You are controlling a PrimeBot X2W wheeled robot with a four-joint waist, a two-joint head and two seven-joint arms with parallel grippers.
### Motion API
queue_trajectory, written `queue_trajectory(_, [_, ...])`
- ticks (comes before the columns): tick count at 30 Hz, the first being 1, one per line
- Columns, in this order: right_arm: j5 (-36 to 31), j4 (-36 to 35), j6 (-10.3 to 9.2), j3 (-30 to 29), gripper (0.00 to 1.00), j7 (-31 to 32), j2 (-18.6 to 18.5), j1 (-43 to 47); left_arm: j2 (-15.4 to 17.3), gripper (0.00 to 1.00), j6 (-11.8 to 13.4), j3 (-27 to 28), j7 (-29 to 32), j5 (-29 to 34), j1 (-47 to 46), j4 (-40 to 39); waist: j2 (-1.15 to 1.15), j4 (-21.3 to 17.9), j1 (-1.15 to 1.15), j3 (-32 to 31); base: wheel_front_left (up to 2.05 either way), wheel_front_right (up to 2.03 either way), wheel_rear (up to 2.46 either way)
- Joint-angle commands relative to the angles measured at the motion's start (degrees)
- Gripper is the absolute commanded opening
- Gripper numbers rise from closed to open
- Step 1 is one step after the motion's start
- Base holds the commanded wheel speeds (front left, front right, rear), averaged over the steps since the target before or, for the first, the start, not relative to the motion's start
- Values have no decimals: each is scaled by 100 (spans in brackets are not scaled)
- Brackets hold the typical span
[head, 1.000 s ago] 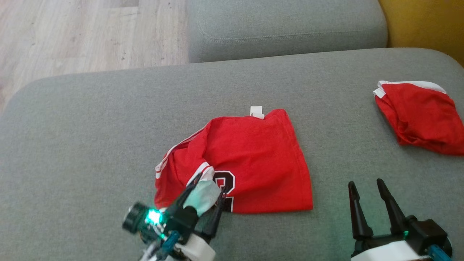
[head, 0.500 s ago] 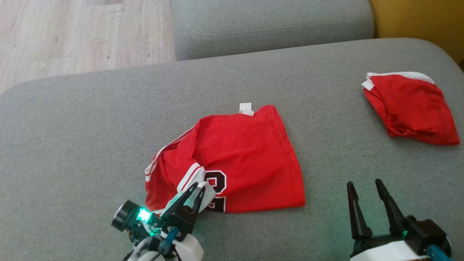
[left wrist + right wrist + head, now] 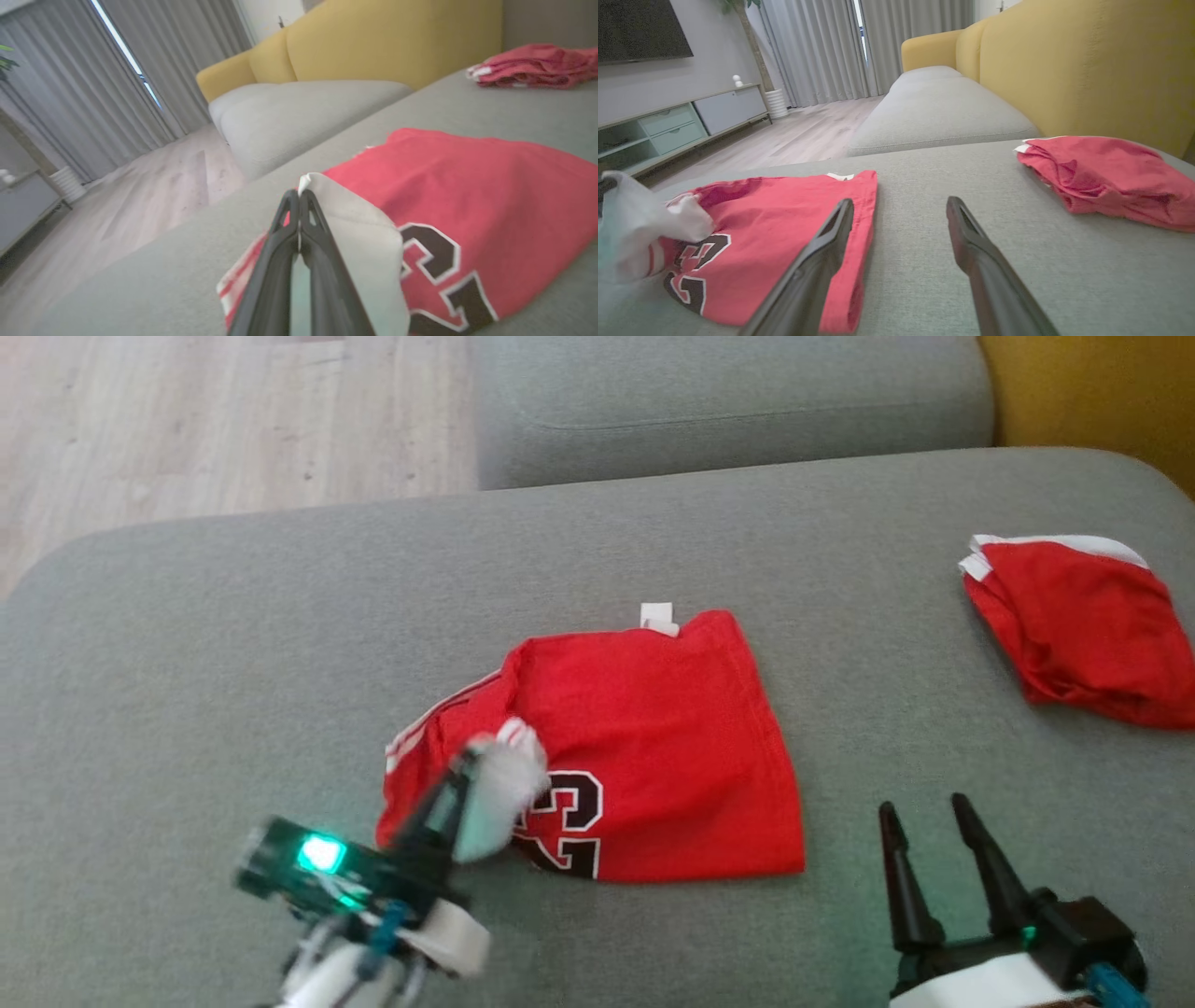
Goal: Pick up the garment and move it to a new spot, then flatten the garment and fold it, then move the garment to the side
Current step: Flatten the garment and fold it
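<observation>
Garment (image 3: 653, 747) lies crumpled on the sofa (image 3: 233, 644), where the left tool (image 3: 295, 198), wide open a second ago, has now pinched shut on its white hem (image 3: 355, 224) and seems, through blur, to be lifting it, so pick-up has begun; right tool (image 3: 921, 805) waits open, empty.

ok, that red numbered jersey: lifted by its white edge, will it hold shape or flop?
Likely floppy: the red jersey lies creased and folded over, so it should drape from the white trim pinched in the left end effector. Probably light: the cloth looks thin. It may drag on the textured grey cushion.
</observation>
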Motion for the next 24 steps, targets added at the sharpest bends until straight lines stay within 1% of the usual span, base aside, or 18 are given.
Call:
queue_trajectory(1, [-12,-160,-4,231,100,-62,-33,-323,329,0,228,456,-125,-63,-279,-411,0,137,0,-20,0,0,0])
queue_trajectory(4, [-35,124,-4,363,100,-62,-33,-590,644,0,510,764,-179,-67,-203,-848,0,271,0,-3,0,0,0])
queue_trajectory(6, [-87,494,-4,387,100,-59,-33,-870,842,0,644,975,-204,-114,-147,-1140,0,364,0,31,0,0,0])
queue_trajectory(7, [-87,494,-4,387,100,-59,-33,-870,842,0,644,975,-204,-114,-147,-1140,0,364,0,31,0,0,0])
queue_trajectory(9, [-131,843,-4,390,100,39,-40,-1275,1014,0,736,1165,-213,-176,-101,-1382,0,449,0,93,0,0,0])
queue_trajectory(13, [-122,1508,-4,342,100,543,-140,-2246,1241,0,850,1396,-122,-245,-89,-1704,0,607,0,304,0,0,0])
queue_trajectory(16, [-191,2048,-4,323,100,979,-303,-2999,1258,0,896,1427,-86,-225,-169,-1862,0,740,0,501,0,0,0])
queue_trajectory(19, [-115,2660,-4,295,100,1434,-383,-3686,1210,0,951,1443,-90,-218,-249,-1924,0,858,0,701,0,0,0])
queue_trajectory(21, [-140,3052,-4,334,100,1662,-485,-4095,1166,0,959,1424,-108,-204,-313,-1923,0,941,0,828,0,0,0])
queue_trajectory(24, [-278,3554,-4,461,100,1870,-635,-4614,1176,0,964,1305,-102,-14,-452,-1865,0,1052,0,998,0,0,0])
